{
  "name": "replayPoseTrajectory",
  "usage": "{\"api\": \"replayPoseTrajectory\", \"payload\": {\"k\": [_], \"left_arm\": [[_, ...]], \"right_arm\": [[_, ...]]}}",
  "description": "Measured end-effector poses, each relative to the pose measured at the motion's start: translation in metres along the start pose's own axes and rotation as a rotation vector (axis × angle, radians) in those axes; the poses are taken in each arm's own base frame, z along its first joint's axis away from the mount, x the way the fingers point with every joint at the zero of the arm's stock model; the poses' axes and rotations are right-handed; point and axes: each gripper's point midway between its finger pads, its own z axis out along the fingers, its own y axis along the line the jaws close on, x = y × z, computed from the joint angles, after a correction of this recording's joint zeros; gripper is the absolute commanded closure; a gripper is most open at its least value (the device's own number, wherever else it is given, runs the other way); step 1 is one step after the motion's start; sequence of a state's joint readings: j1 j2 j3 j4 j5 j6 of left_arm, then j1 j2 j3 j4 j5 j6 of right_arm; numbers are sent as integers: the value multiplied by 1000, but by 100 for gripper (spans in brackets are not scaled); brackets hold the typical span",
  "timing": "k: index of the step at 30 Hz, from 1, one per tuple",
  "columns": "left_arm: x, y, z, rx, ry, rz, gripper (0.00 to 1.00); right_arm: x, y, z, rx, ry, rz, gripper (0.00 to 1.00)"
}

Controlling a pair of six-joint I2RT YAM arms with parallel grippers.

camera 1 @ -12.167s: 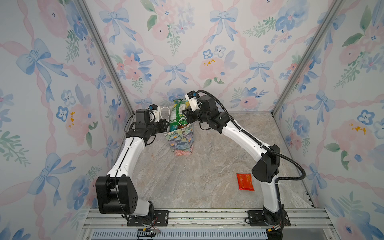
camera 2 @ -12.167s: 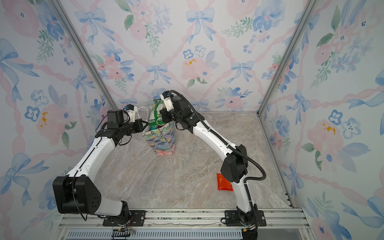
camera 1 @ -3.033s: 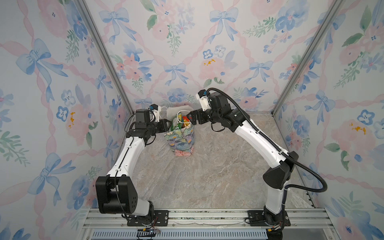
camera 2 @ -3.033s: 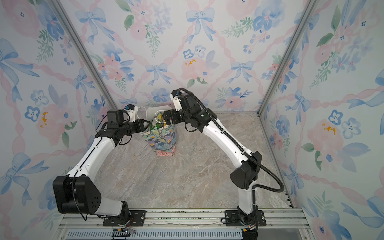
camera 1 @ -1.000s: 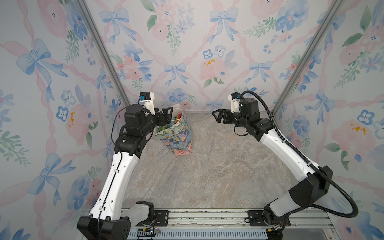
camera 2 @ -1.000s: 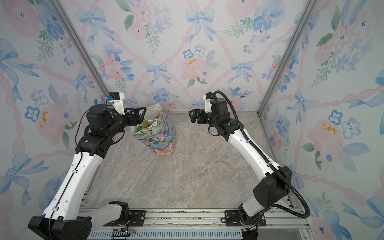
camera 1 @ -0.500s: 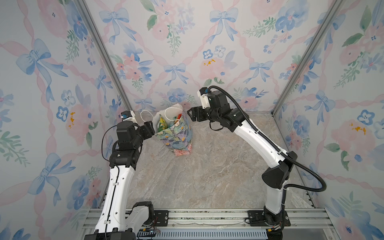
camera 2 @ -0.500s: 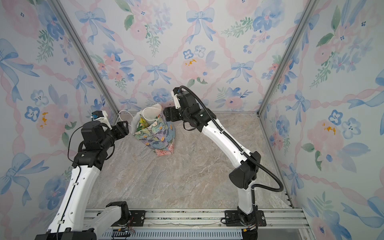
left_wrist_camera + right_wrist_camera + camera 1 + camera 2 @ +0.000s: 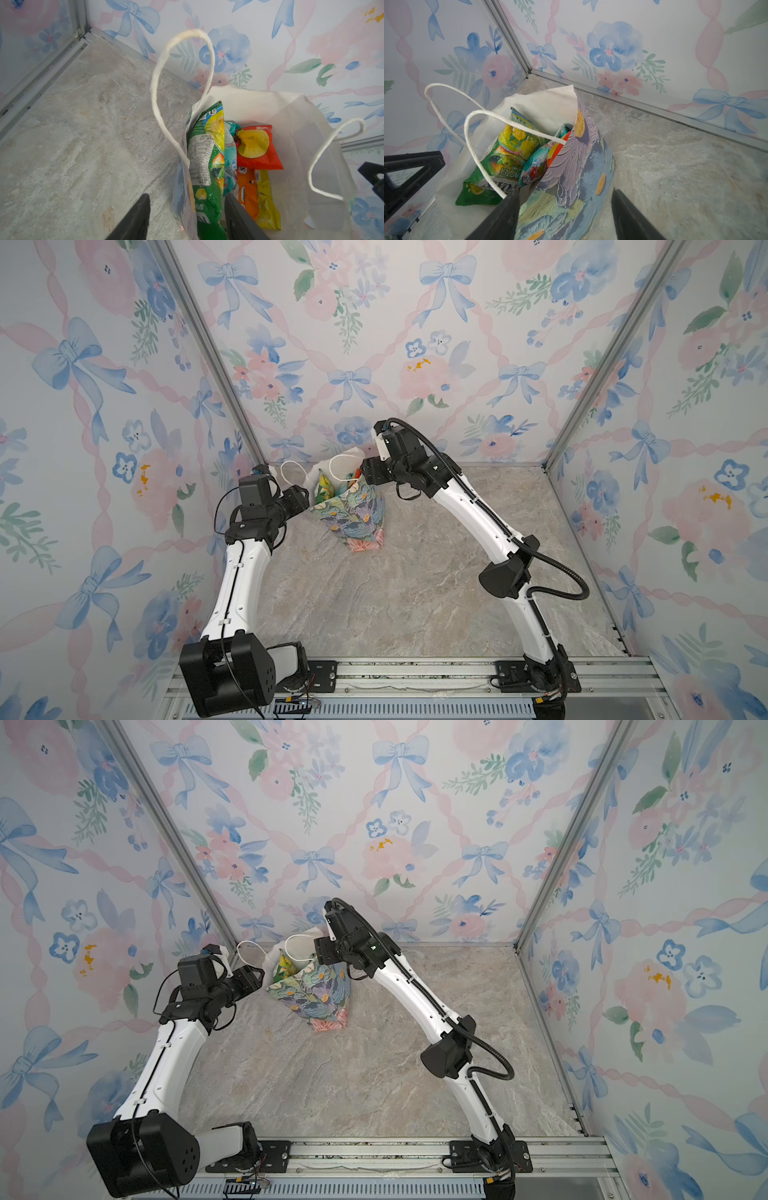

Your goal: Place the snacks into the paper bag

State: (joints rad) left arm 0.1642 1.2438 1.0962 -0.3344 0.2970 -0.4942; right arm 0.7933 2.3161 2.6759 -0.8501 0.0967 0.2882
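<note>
The paper bag stands open near the back wall in both top views, its white cord handles raised. Inside it lie the snacks: a green pouch, a teal one, a red one, an orange one and a yellow one. My left gripper is open astride the bag's left wall and the green pouch, one finger inside and one outside. My right gripper is open astride the right wall.
The marble tabletop is enclosed by floral walls with metal corner posts. The bag stands close to the back wall. A metal rail runs along the front edge with both arm bases on it.
Both grippers are at the bag's rim on either side, the left arm having moved to the left. Both pairs of jaws have opened.
</note>
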Motion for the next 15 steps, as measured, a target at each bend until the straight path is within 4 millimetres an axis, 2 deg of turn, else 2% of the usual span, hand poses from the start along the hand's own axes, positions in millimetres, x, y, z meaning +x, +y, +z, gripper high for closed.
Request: {"api": "replayPoseTrajectory", "payload": {"k": [5,10,15], "left_arm": [[-3,-7,6,35,21,-6,56],[5,-4,21,47,69,-19,61],[13,-2,30,55,105,-29,76]], "right_arm": [[6,2,3,3,17,-5,29],[7,6,3,-3,19,-9,29],[14,6,2,-6,40,-12,29]]}}
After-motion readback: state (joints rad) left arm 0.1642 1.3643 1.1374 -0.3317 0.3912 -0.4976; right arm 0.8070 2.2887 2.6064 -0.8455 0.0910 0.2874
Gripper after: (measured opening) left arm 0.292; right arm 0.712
